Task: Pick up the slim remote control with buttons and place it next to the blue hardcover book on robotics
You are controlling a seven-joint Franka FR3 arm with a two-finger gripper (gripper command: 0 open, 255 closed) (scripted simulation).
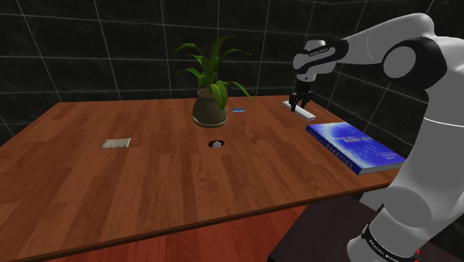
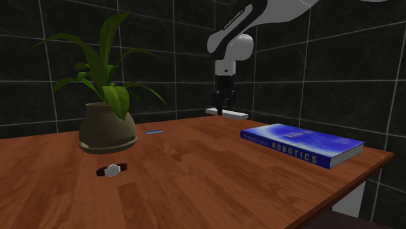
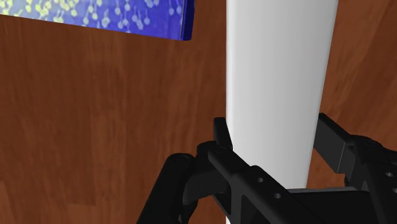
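Black fingers (image 3: 221, 137) of the gripper (image 3: 273, 137) clasp the plain white remote (image 3: 280, 63) across its width, jaws parted only that far. In the shoulder view its long axis runs 10 to 4 o'clock, at 11 o'clock from the blue book (image 1: 355, 149), near but apart. One book corner shows at the wrist; the second exterior view reads ROBOTICS on its spine, above the wooden table (image 2: 195, 175)

The slim white remote control (image 3: 280, 76), its face plain, is clasped across its width in my end effector (image 3: 273, 130), at or just above the tabletop (image 1: 149, 171). Near it the blue hardcover book (image 2: 302, 143) lies flat, with "ROBOTICS" on its spine.
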